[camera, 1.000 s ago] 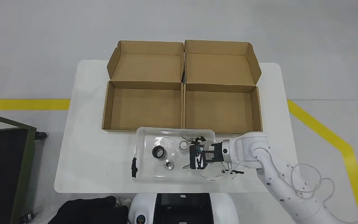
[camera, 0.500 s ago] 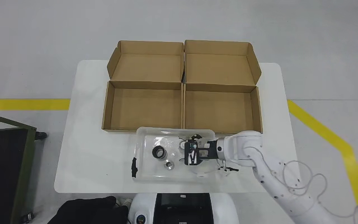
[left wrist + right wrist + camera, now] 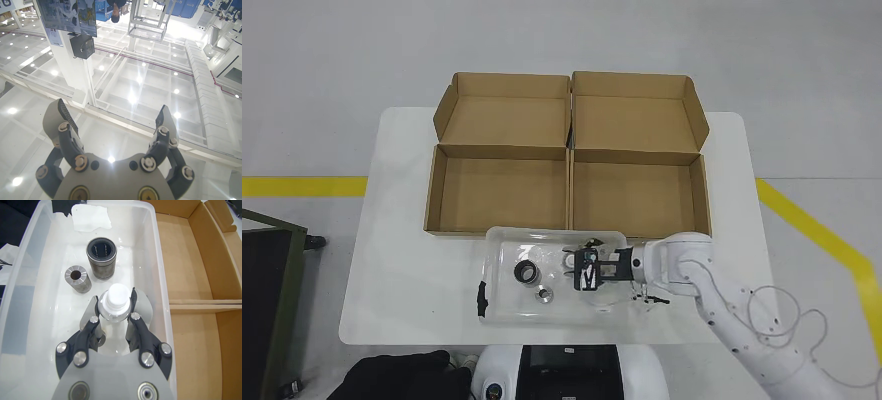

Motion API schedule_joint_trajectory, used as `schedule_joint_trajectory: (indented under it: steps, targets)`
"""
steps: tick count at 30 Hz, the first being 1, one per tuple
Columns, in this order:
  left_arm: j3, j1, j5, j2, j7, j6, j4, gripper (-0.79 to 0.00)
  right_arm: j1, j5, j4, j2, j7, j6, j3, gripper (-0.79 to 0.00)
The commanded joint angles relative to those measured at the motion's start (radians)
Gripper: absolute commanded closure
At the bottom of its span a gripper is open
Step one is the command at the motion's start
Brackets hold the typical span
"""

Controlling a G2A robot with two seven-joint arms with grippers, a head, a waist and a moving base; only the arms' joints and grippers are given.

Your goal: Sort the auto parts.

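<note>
Squeezing from both sides, the right gripper fingers clamp the white plastic part with a clear round bulb inside the clear plastic tub. The left gripper fingers stand apart.

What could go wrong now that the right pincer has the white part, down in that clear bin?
1. The right pincer seems to hold the white part only at its fingertips, on a rounded surface, so it may slip or twist when lifted.
2. The large bearing and the small steel bushing stand upright close by; a sideways sweep could topple them.
3. The wall of the clear bin stands between the part and the cardboard boxes; a low carry could catch it.
</note>
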Motion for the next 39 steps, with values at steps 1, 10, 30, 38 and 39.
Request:
schedule_joint_trajectory:
  steps: [1,10,30,38,39]
  targets:
    - [0.000,0.000,0.000,0.000,0.000,0.000,0.000,-0.785,0.002,0.008,-0.007,0.000,-0.005,-0.006,0.002,0.000]
    - [0.000,0.000,0.000,0.000,0.000,0.000,0.000,-0.785,0.010,0.068,-0.058,0.003,-0.007,-0.013,0.030,0.000]
    - [0.000,0.000,0.000,0.000,0.000,0.000,0.000,-0.785,0.036,0.311,-0.068,0.003,-0.188,0.015,0.136,0.000]
    - [0.000,0.000,0.000,0.000,0.000,0.000,0.000,-0.785,0.049,0.328,-0.069,0.005,-0.334,0.044,0.225,0.000]
    - [0.000,0.000,0.000,0.000,0.000,0.000,0.000,-0.785,0.049,0.327,-0.071,0.005,-0.347,0.049,0.234,0.000]
